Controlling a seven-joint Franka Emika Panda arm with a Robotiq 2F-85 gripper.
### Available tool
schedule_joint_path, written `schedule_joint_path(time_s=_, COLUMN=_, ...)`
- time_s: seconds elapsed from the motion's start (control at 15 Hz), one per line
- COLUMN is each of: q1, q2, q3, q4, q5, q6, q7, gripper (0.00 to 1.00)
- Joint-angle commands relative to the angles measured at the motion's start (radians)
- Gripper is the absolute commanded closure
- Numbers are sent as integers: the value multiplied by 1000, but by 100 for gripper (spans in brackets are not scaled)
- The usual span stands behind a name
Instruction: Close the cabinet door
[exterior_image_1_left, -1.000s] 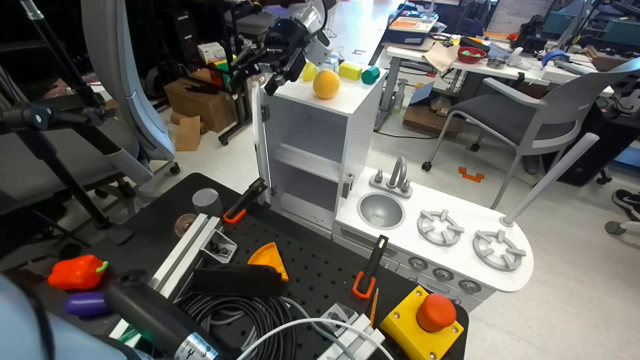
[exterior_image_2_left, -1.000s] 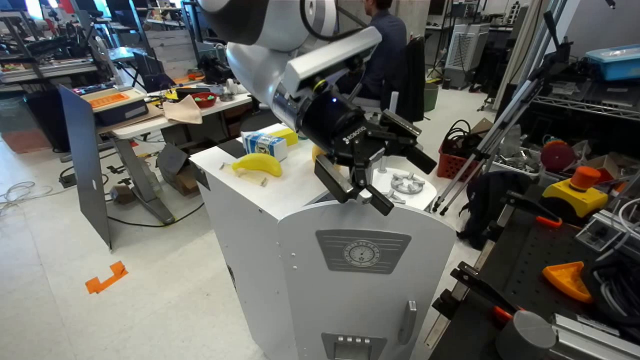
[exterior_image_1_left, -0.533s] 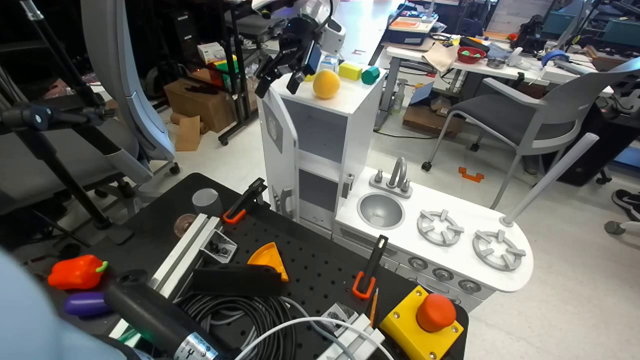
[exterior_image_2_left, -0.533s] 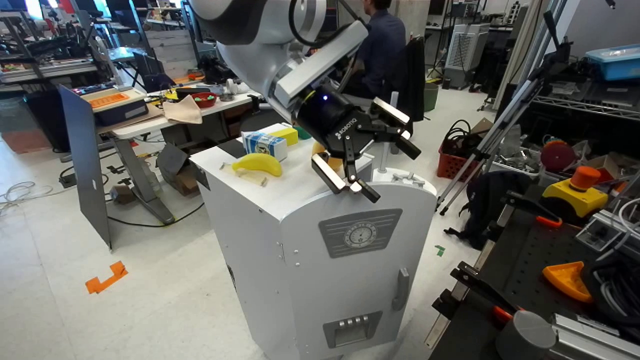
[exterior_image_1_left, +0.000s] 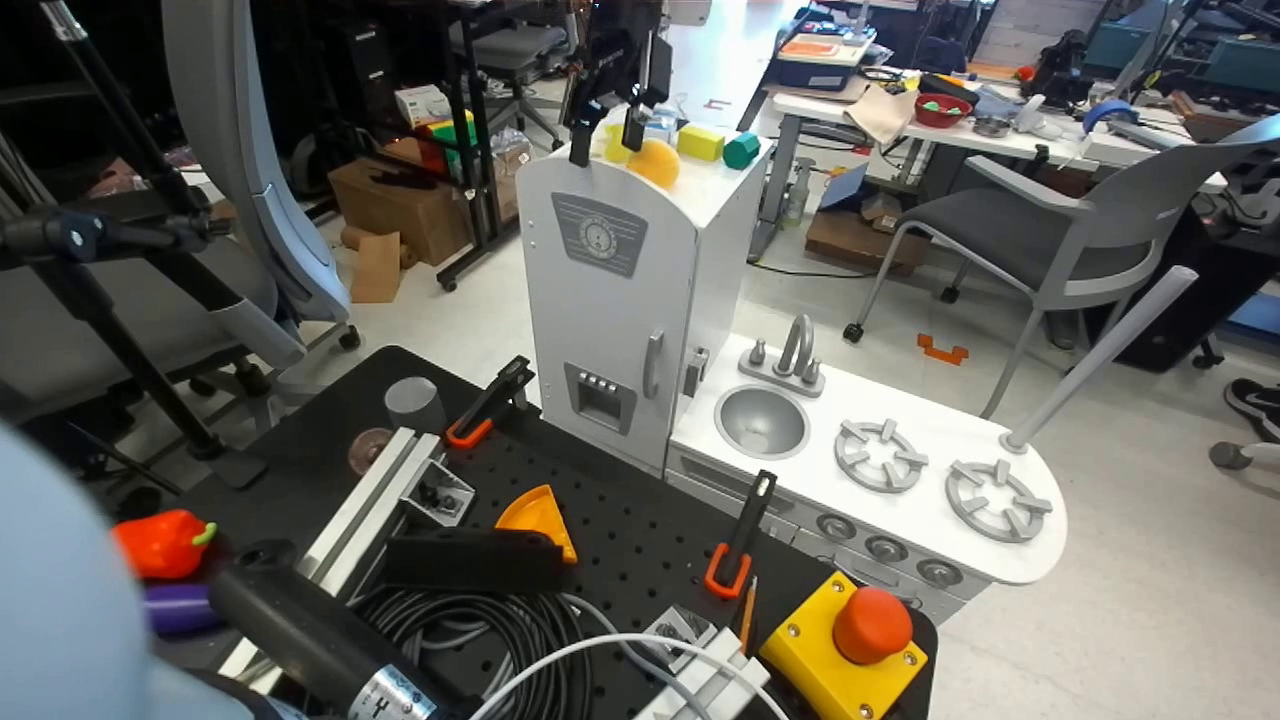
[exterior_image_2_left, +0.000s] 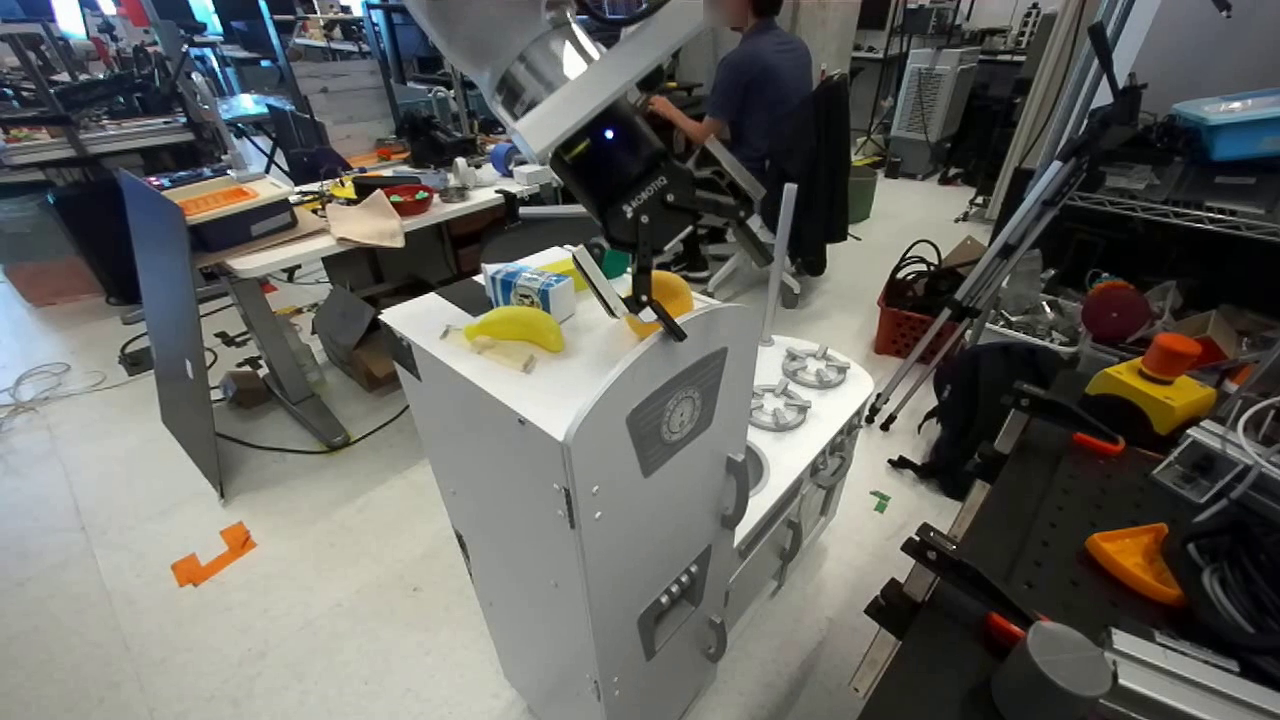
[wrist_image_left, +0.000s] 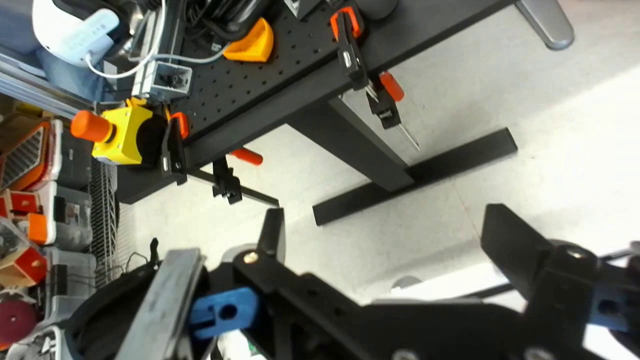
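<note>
It's light grey on the cabinet door (exterior_image_1_left: 630, 310), darker grey on its 2 inset panels (exterior_image_1_left: 600, 236)! Black gripper (wrist_image_left: 383, 211), patched with blue. Orange ball (exterior_image_1_left: 657, 164), yellow banana (exterior_image_2_left: 517, 327), blue-and-white carton (exterior_image_2_left: 530, 290); white counter (exterior_image_1_left: 848, 392), 2 grey burners (exterior_image_1_left: 880, 456); red button (exterior_image_1_left: 872, 625), yellow box (exterior_image_1_left: 800, 640), black tabletop (exterior_image_1_left: 640, 545) peppered with dots!

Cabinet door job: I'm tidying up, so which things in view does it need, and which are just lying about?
Belong to the job: cabinet door, gripper.
Just lying about: banana, orange ball, yellow block, green block, blue-and-white box, red pepper.
</note>
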Motion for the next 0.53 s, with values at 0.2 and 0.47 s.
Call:
schedule_joint_path(time_s=0.2, q1=29, q2=-381, q3=1, q4=-316, q5=11, q6=303, q7=61, gripper=0)
schedule_joint_path(time_s=0.47, q1=-6, q2=-346, q3=47, q4=-223, q5=-11, q6=251, q7=58, gripper=0)
